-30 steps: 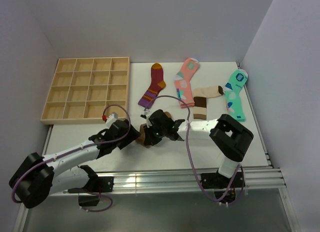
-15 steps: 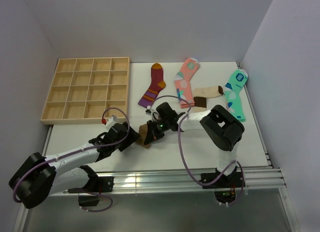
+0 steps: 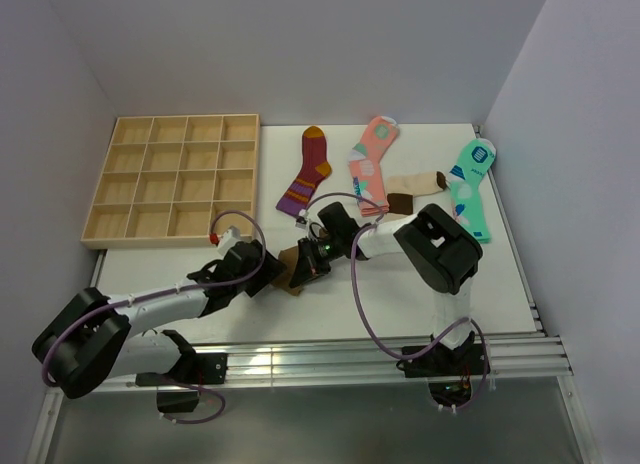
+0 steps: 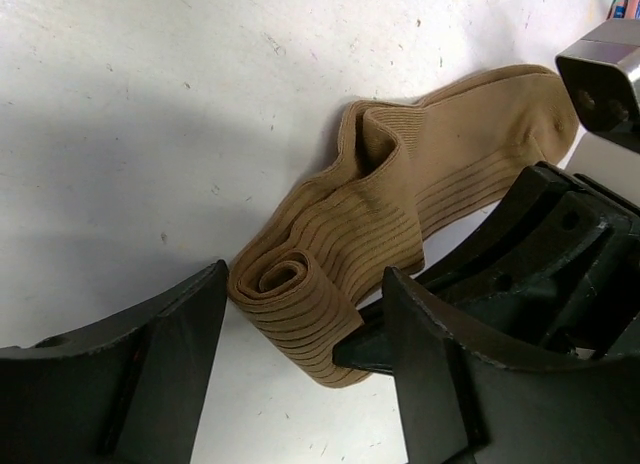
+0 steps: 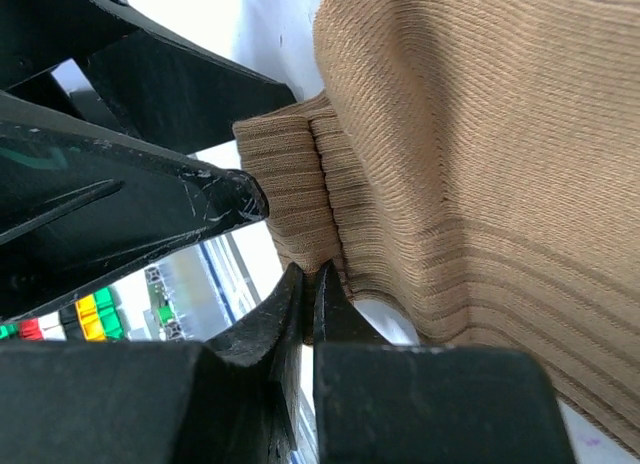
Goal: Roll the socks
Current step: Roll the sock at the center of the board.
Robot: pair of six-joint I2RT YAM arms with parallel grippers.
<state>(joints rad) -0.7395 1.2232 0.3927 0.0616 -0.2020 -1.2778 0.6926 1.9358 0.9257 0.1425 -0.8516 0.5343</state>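
Nearest, along the table's [image 3: 480,279] front edge, the left arm [image 3: 150,306] lies low and stretched out, reaching from its base at the left toward the middle. The right arm [image 3: 440,256] stands up from its base on the right, bends sharply at the elbow and sends its forearm back leftward. The two wrists therefore meet almost head-on.

Between them lies the brown sock [image 4: 400,199], near the front middle of the table. One end is wound into a tight roll and the rest is bunched in raised folds toward the right arm. The left gripper [image 4: 305,284] is wide apart and holds nothing. Its fingers [image 4: 150,374] straddle the rolled end, one on each side, and the left one is just beside the coil.

The right gripper [image 5: 308,279] comes in from the opposite side, angled low to the table. Its jaws are pressed fully together and their tips sit against the sock's folded edge beside the roll. Whether any fabric is caught between them cannot be told.

Farther back, the beige sock [image 3: 415,190] with its dark toe and band lies flat, between a pink sock [image 3: 372,164] and a mint-green sock [image 3: 470,189]. A maroon striped sock [image 3: 308,172] lies left of those. A wooden compartment tray [image 3: 175,179] sits at the far left.
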